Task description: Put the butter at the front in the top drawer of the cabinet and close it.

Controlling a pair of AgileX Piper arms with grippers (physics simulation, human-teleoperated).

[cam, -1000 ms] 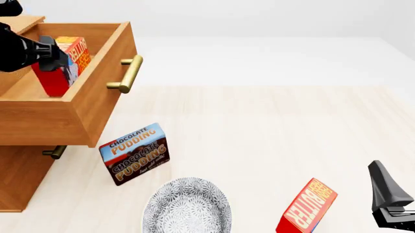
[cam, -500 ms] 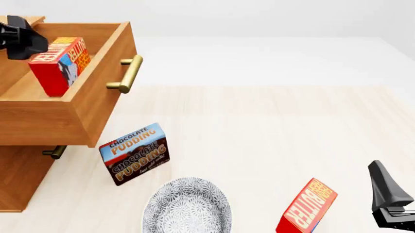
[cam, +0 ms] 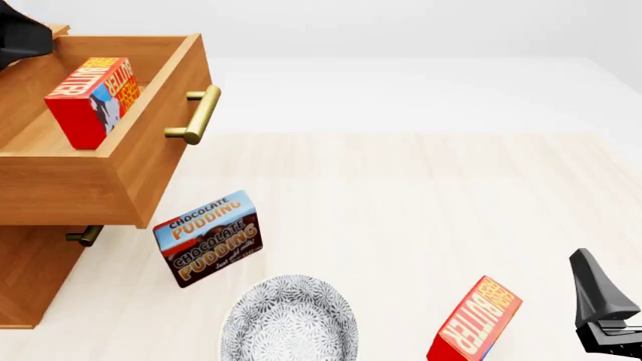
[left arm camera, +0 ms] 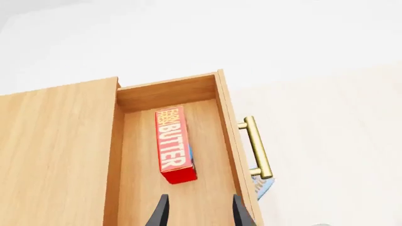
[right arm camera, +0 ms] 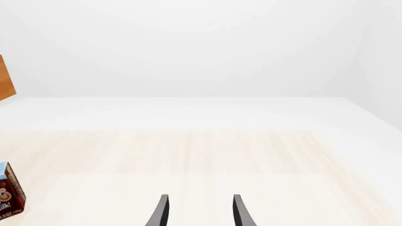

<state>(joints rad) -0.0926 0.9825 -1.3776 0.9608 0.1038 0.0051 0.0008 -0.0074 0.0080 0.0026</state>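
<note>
One butter box (cam: 92,101), red with an orange lettered face, stands on its own inside the pulled-out top drawer (cam: 60,188) of the cabinet (cam: 30,278). In the left wrist view the same butter (left arm camera: 172,143) rests on the drawer floor (left arm camera: 135,179), to the left of the brass handle (left arm camera: 259,148). My left gripper (left arm camera: 196,214) hovers above the drawer, open and holding nothing. Only a black tip of it shows in the front view's top left corner. My right gripper (cam: 602,316) is at the front right edge, open (right arm camera: 197,212) and holding nothing.
An identical butter box (cam: 476,322) stands tilted on the table just left of my right gripper. A Chocolate Pudding box (cam: 207,238) sits below the drawer's front, and a patterned grey bowl (cam: 289,320) lies at the front centre. The lower drawer's handle (cam: 86,235) protrudes under the open drawer.
My left gripper let go of the butter in the drawer and pulled up and away to the top left. The butter stayed put. The right arm has not moved.
</note>
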